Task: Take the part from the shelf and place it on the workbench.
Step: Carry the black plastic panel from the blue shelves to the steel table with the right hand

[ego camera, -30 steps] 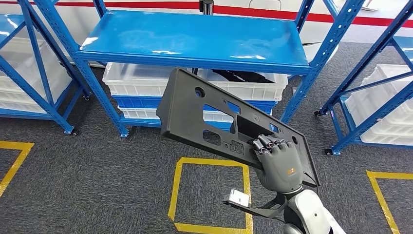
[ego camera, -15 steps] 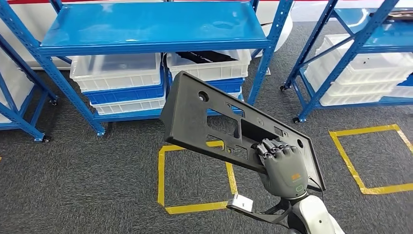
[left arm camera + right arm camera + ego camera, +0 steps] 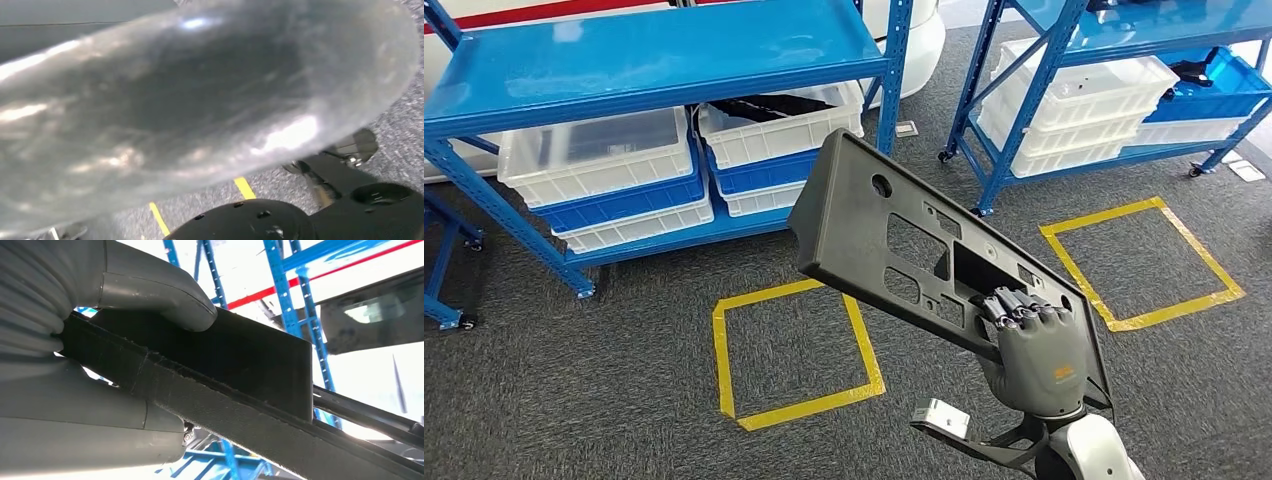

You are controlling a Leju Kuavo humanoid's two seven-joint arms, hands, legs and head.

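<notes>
The right robot hand (image 3: 1036, 350) grasps the part (image 3: 924, 265), a long dark grey moulded plastic panel pierced with rectangular cut-outs and round holes, carried in the air above the carpet and well clear of the shelving. The fingers (image 3: 1016, 308) hook over the panel's near end beside a cut-out; in the right wrist view the thick thumb (image 3: 160, 295) presses one face of the panel's edge (image 3: 210, 390) while the palm backs the other. The left robot hand's state cannot be told: its wrist view is a blur of glossy grey.

The panel looks stiff and fairly light for its size, but it is held at 1 end only, so most of its length cantilevers up and away to the left. That leverage probably makes it want to twist in the grip; a hold nearer the middle, or a 2nd hand under the far end, would steady it. The surface looks matte rather than slippery.

Below is dark grey carpet (image 3: 574, 400) marked with yellow tape squares (image 3: 794, 350). Blue steel shelving (image 3: 644, 60) stands behind, its lower level holding clear and blue plastic bins (image 3: 604, 165). A 2nd blue rack (image 3: 1124, 60) with more bins stands to the right.
</notes>
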